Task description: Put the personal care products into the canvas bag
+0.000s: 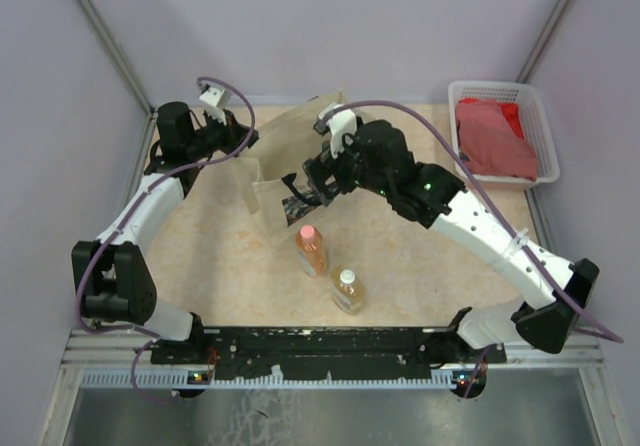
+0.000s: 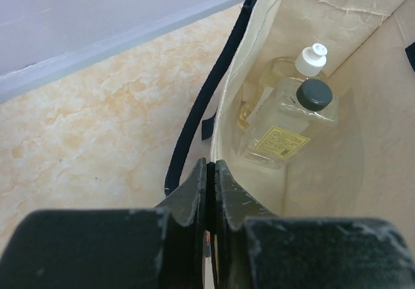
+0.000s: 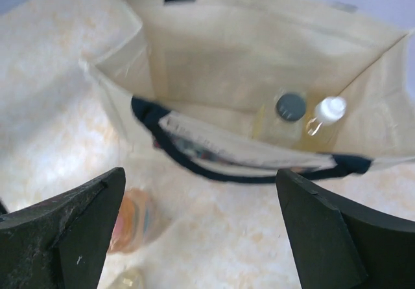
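The canvas bag stands open at the table's middle back. My left gripper is shut on the bag's left rim, next to a navy handle. Inside the bag lie a colourless bottle with a dark cap and an amber bottle with a white cap; both show in the right wrist view, the dark cap beside the white cap. My right gripper is open and empty over the bag's near side. A pink-capped amber bottle and a white-capped one stand on the table in front of the bag.
A white plastic basket with red cloth stands at the back right. Grey walls enclose the table at the back and both sides. The arm bases sit along the near edge.
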